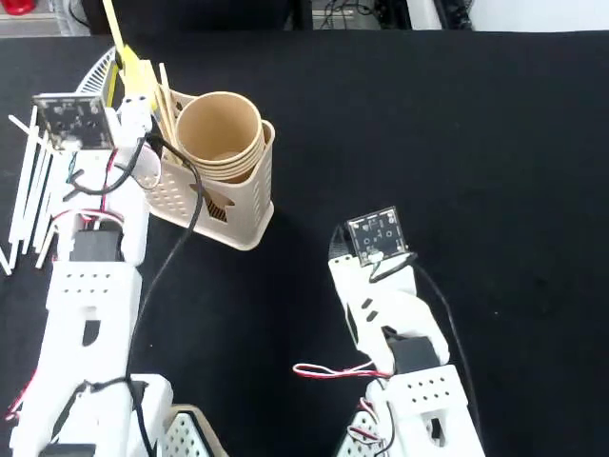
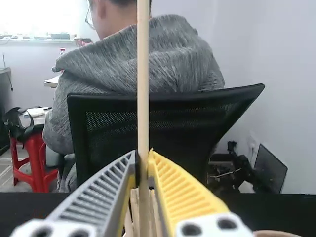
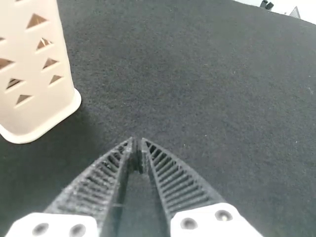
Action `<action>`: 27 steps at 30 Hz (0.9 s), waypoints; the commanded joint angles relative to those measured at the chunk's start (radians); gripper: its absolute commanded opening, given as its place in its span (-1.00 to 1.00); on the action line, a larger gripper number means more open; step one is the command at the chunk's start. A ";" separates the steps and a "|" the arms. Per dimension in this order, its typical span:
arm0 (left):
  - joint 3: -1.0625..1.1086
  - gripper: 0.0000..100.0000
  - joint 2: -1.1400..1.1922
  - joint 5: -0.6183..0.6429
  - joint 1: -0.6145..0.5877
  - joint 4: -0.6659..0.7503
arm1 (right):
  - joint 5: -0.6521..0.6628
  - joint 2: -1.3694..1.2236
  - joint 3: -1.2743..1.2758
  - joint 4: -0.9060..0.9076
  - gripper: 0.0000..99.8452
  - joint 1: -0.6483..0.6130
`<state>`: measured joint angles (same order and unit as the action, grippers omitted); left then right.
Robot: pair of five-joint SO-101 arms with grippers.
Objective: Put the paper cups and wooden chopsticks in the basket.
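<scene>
A cream basket (image 1: 221, 205) stands at the left of the black table, its wall also in the right wrist view (image 3: 29, 74). Stacked paper cups (image 1: 221, 133) sit inside it, with several wooden chopsticks (image 1: 167, 105) upright beside them. My left gripper (image 2: 142, 163) is shut on a wooden chopstick (image 2: 143, 74) held upright; in the high view the left gripper (image 1: 128, 67) hangs over the basket's far left corner. My right gripper (image 3: 134, 147) is shut with nothing in it, low over bare table, right of the basket (image 1: 335, 249).
Several white sticks (image 1: 29, 190) lie at the table's left edge beside the left arm. Wires (image 1: 328, 369) trail near the right arm's base. A person in a grey top sits on a black chair (image 2: 163, 123) behind the table.
</scene>
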<state>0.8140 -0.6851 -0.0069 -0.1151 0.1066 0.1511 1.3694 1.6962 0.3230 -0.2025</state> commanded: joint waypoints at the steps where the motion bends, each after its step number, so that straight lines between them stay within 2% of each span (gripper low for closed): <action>1: -0.012 -0.93 0.008 0.089 -0.047 0.012 | 0.009 0.010 -0.001 0.000 -0.97 -0.003; 4: -0.036 -0.76 0.005 0.144 -0.067 -0.112 | 0.009 0.010 -0.001 -0.002 -0.97 -0.003; 7: -0.131 -0.55 0.005 0.222 -0.067 -0.347 | 0.009 0.010 -0.001 -0.002 -0.97 -0.003; 11: -0.329 -0.45 0.005 0.261 -0.067 -0.718 | 0.009 0.010 -0.001 -0.002 -0.97 -0.003; 15: -0.521 -0.41 0.006 0.253 -0.071 -0.953 | 0.009 0.010 -0.001 -0.002 -0.97 -0.003; 19: -0.680 -0.42 0.025 0.232 -0.206 -1.080 | 0.009 0.008 -0.001 0.000 -0.97 -0.003; 23: -0.704 -0.44 0.146 0.110 -0.363 -1.112 | 0.009 0.008 -0.001 0.000 -0.97 -0.003; 27: -0.704 -0.44 0.341 -0.058 -0.453 -1.120 | 0.009 0.008 -0.001 0.000 -0.97 -0.003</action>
<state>0.1634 -0.4964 0.0790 -0.4833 -1.0073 0.1511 1.3694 1.6962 0.3230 -0.2025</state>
